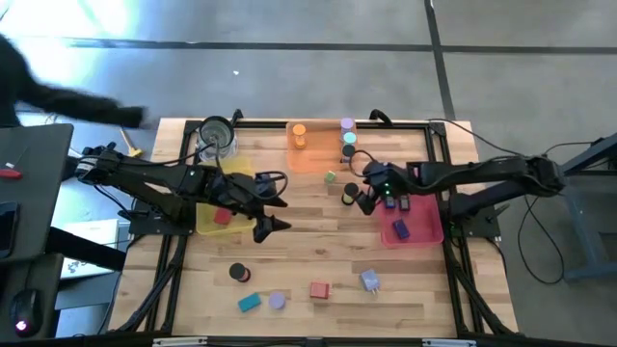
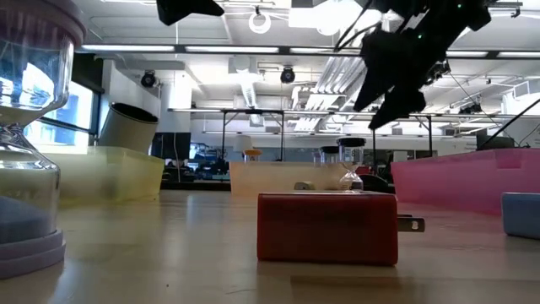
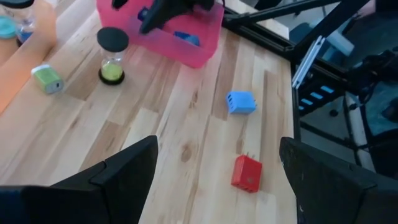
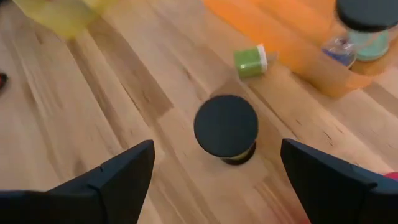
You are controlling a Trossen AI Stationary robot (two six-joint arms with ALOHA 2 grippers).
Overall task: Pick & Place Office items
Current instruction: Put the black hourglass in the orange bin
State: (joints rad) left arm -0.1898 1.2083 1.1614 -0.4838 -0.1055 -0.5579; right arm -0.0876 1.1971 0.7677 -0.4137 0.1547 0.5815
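Observation:
A small timer with a black cap and green sand (image 4: pixel 226 129) stands upright on the wooden table between the orange tray (image 1: pixel 313 154) and the pink tray (image 1: pixel 424 231). My right gripper (image 4: pixel 216 152) hovers open above it, its fingers on either side and clear of it, also seen in the high view (image 1: pixel 355 198). A green block (image 4: pixel 250 62) lies just beyond. My left gripper (image 1: pixel 275 202) hangs open over the table's middle beside the yellow tray (image 1: pixel 207 224), holding nothing. A red block (image 3: pixel 247 173) and a blue block (image 3: pixel 240 102) lie ahead of it.
Near the front edge lie a black cylinder (image 1: pixel 239 274), a teal block (image 1: pixel 250 302) and a lavender cylinder (image 1: pixel 278 301). A glass jar (image 1: pixel 217 135) stands at the far left. The trays hold several pieces. Bare wood lies between the trays and the front row.

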